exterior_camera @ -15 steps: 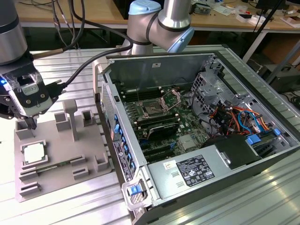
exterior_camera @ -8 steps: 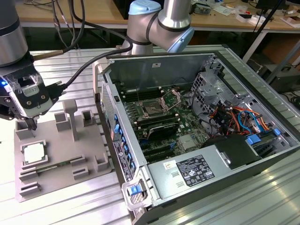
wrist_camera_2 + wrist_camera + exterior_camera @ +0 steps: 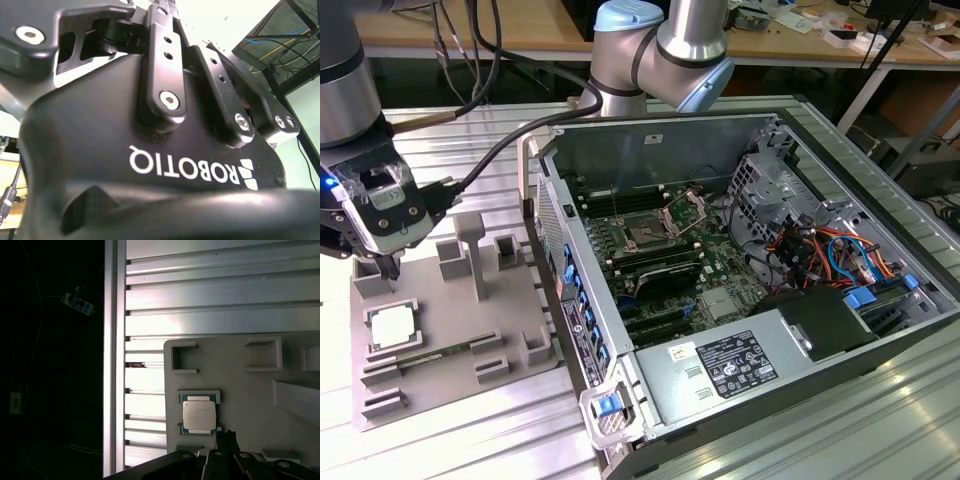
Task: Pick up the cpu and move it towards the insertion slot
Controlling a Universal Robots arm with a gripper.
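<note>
Jaws of the gripper (image 3: 388, 270) are drawn together and hold nothing, pointing down over the far edge of the grey fixture (image 3: 470, 335). In the first wrist view the gripper (image 3: 226, 436) has its dark tip just beside one corner of the cpu (image 3: 199, 415), apart from it. The cpu (image 3: 393, 325), silvery-white and square, lies flat in a shallow raised frame near the fixture's edge on the exterior view's left. The fixture (image 3: 245, 395) carries several other raised blocks and frames and rests on the ribbed aluminium worktop (image 3: 460, 135), close to the worktop's edge in the first wrist view. Well apart, toward the exterior view's right, an open computer case (image 3: 880, 200) lies on the worktop. Inside it, the insertion slot (image 3: 645, 235) sits on the green circuit board (image 3: 720, 265), its shiny metal frame hinged up.
</note>
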